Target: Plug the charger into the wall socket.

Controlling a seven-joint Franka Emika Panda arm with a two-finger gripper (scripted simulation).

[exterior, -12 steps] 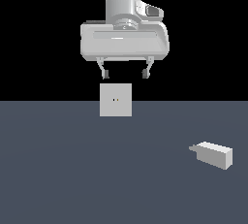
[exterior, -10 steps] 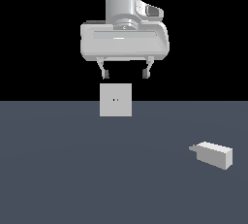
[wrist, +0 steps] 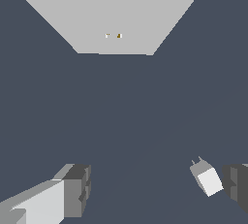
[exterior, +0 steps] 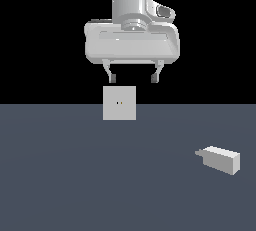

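The charger (exterior: 220, 159) is a small light-grey oblong box lying on the dark floor toward the exterior view's right, its short nub pointing toward that view's left. It also shows in the wrist view as a small charger (wrist: 207, 178) beside one finger. The wall socket (exterior: 119, 103) is an upright light-grey square plate with two tiny holes at its centre; the wrist view shows the same wall socket (wrist: 114, 22) from above. My gripper (exterior: 133, 78) hangs open high above the floor, just above the socket, with nothing between its fingers (wrist: 75, 190).
A flat dark blue-grey floor (exterior: 75, 175) stretches under everything, with black background behind it. No other objects show.
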